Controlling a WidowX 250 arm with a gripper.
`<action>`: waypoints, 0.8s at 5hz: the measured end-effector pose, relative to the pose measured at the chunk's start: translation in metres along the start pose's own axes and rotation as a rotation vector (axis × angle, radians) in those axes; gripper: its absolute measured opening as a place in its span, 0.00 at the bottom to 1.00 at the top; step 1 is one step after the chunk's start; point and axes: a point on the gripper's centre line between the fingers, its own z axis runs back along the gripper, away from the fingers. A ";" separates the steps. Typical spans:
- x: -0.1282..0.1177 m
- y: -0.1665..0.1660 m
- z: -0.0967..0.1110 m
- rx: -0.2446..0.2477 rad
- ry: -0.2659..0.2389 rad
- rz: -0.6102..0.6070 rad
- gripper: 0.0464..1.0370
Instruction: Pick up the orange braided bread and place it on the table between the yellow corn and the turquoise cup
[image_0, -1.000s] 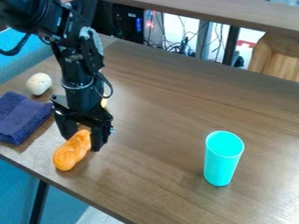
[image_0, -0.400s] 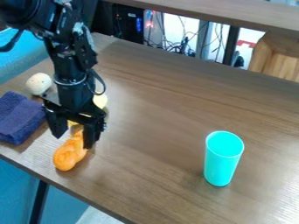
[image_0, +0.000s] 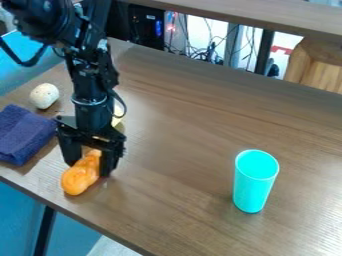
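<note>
Currently, the gripper (image_0: 90, 169) hangs at the left part of the table (image_0: 187, 115), over the orange bread (image_0: 79, 181). Its two fingers are apart, one at each side of the bread's upper end, and they point down. Whether they touch the bread, one cannot tell.

The bread lies on the wood, close to the near-left edge of the table, which runs slantwise down to the right. So on that side the room is narrow. To the right, a wide stretch of table lies between the bread and the cup (image_0: 251, 182), which stands upright, well apart, with its mouth up.

On the other side, the room is less: the blue cloth (image_0: 23, 135) lies near the left finger, reaching to the left border of the view. Behind it rests the white ball (image_0: 45, 95), and a yellow thing (image_0: 117, 119) is partly hidden behind the gripper.

The long axis of the bread goes slantwise, with the rounded lower end pointing to the lower left and the other end to the upper right, between the fingers.
</note>
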 end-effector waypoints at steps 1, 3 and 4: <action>0.000 0.003 -0.003 0.028 0.026 0.034 0.92; 0.002 0.000 -0.003 0.044 0.011 0.033 0.76; 0.008 -0.013 0.008 0.033 -0.059 -0.002 0.76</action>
